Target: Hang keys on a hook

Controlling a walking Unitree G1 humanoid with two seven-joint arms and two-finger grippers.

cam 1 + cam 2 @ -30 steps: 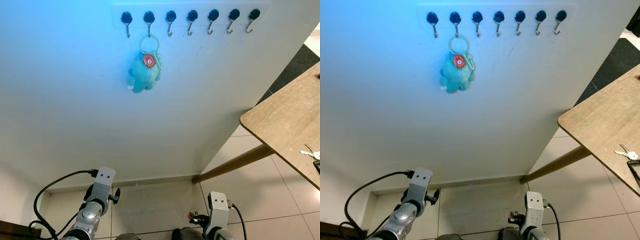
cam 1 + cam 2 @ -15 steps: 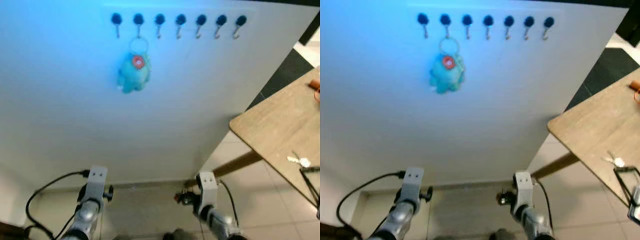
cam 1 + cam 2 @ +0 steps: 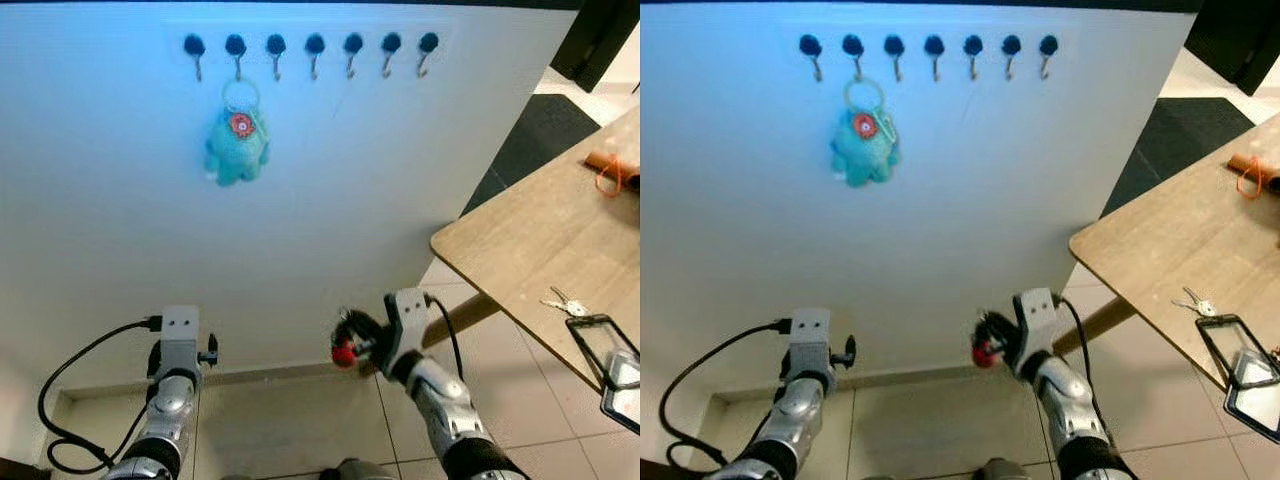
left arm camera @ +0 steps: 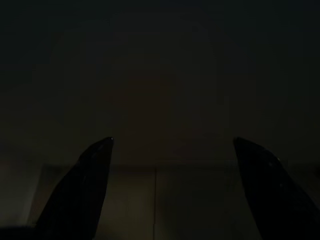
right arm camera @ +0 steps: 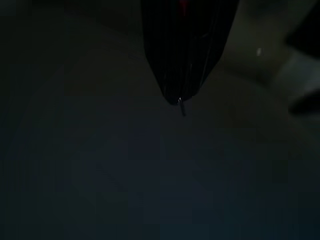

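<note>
Low before a white wall, the right gripper point(image 3: 350, 340) is raised with its black fingers pressed together on what looks like a small red-tagged key item point(image 3: 343, 353), though the dim right wrist view shows little more than a thin metal tip poking past the joined fingertips point(image 5: 181, 75). Well above those jaws, a row of seven black hooks point(image 3: 314, 45) lines the wall; a teal plush keychain point(image 3: 236, 148) hangs from the second hook from the robot's left. Off to the jaws' right, a bunch of keys point(image 3: 562, 303) lies on a wooden table point(image 3: 520, 250) beside a black-framed object point(image 3: 610, 355). The left gripper point(image 4: 170, 190), its fingers spread apart, hangs idle.
</note>
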